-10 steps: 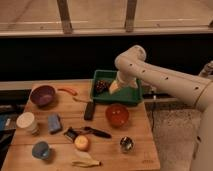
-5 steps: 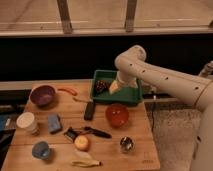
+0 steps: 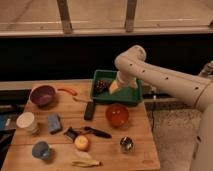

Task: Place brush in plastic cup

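The brush (image 3: 86,132) lies flat on the wooden table (image 3: 140,150) near its middle, with its round head to the left and its slim black handle pointing right. The light-blue plastic cup (image 3: 41,149) stands upright at the front left corner, a little left of and nearer than the brush. My gripper (image 3: 115,87) hangs from the white arm (image 3: 160,80) over the green tray (image 3: 125,97) at the back of the table, far from both the brush and the cup.
A purple bowl (image 3: 43,95) and an orange-red piece (image 3: 67,91) sit at the back left. A black bar (image 3: 90,110), a red bowl (image 3: 117,115), a white cup (image 3: 26,121), a blue block (image 3: 54,123), a round orange fruit (image 3: 82,143), a banana (image 3: 82,162) and a metal cup (image 3: 126,144) are spread around.
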Motion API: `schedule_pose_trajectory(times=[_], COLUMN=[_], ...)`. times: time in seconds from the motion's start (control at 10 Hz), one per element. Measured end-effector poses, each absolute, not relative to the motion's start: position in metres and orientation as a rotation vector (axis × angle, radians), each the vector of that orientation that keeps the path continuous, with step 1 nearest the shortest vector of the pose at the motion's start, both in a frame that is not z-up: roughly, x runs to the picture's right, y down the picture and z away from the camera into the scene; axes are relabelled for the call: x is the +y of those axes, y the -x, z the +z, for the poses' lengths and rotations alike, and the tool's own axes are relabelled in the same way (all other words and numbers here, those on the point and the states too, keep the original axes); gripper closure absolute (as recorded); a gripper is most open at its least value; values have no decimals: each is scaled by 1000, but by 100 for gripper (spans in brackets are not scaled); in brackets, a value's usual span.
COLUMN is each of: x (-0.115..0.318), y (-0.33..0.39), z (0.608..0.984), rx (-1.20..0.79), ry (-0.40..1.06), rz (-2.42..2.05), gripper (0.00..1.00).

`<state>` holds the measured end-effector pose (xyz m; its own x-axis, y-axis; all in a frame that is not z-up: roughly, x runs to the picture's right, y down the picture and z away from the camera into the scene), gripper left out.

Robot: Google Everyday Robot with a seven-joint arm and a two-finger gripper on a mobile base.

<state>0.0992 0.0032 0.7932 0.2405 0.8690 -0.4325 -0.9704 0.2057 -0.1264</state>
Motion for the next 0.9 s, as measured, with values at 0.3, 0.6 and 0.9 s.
schedule_pose_trajectory(times=[0.3, 0.6, 0.9], x=[3, 4, 0], y=[-99, -86, -18], z=[793, 791, 789], rx=[293, 288, 249], ry=[410, 423, 437], rz=[1307, 1236, 1062], gripper=[20, 20, 20])
